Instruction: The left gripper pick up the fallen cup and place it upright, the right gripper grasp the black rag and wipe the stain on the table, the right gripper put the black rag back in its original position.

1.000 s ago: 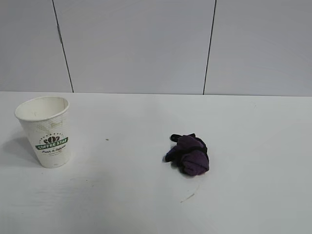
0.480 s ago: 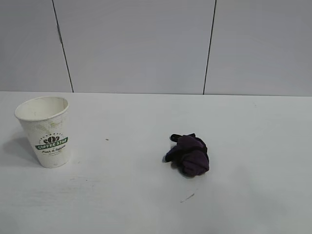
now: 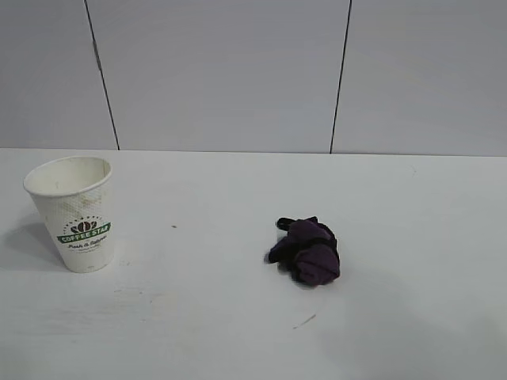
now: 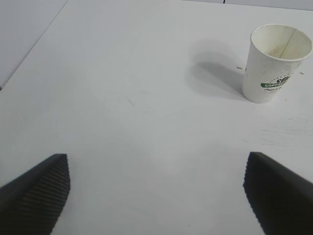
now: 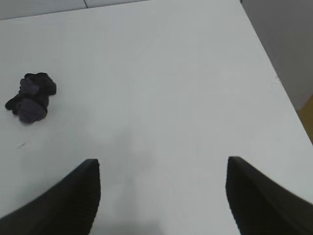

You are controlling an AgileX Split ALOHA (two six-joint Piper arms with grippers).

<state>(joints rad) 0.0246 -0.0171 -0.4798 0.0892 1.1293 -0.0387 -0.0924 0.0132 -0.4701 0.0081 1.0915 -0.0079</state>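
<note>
The white paper cup with the green COFFEE STAR band stands upright at the table's left; it also shows in the left wrist view. The dark purple and black rag lies bunched near the table's middle and shows in the right wrist view. The left gripper is open and empty over bare table, well away from the cup. The right gripper is open and empty, far from the rag. Neither gripper shows in the exterior view. No olive-brown stain is visible.
The white table carries a thin dark mark in front of the rag and a tiny speck right of the cup. A grey panelled wall stands behind. The table's edge shows in the right wrist view.
</note>
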